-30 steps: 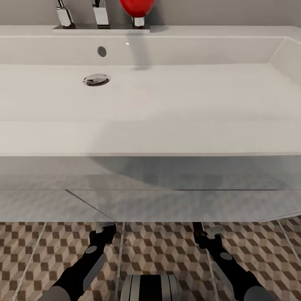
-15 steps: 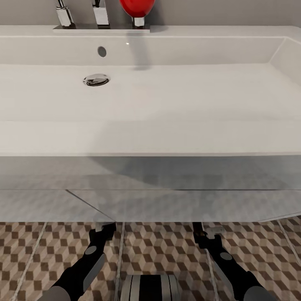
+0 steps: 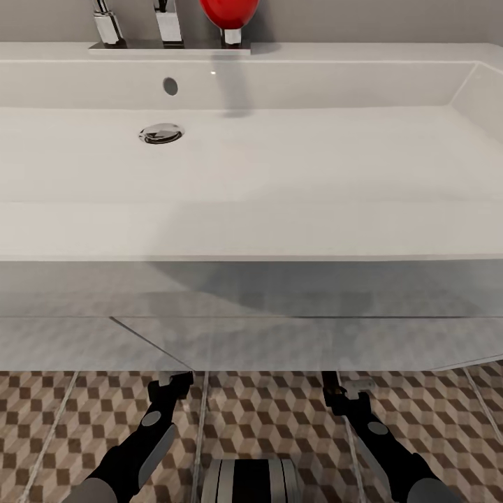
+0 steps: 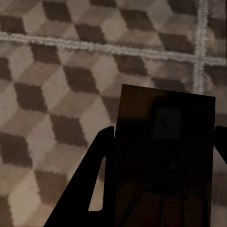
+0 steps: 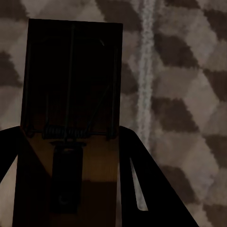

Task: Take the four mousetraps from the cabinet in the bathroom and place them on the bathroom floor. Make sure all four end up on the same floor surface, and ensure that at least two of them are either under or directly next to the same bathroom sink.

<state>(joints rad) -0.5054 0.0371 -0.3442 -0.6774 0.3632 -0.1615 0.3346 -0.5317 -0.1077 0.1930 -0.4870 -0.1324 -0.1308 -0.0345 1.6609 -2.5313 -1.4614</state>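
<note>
Head view: left gripper [image 3: 172,383] and right gripper [image 3: 342,388], low before the bathroom sink [image 3: 251,230], each grasping a mousetrap [image 4: 163,156] [image 5: 71,123] between its fingers above the bathroom floor [image 3: 279,412]; judged mid-task, neither trap yet set down; the other two unaccounted for.

Head camera looks down over the sink [image 3: 279,175]; wrist cameras closely face the shared floor [image 4: 52,94].

Grey wall [image 3: 349,21] ran behind. A red rounded object [image 3: 229,12] stood on a chrome ledge [image 3: 168,47] against it. Soft grey shadow pooled lower down; light diffuse, even.
</note>
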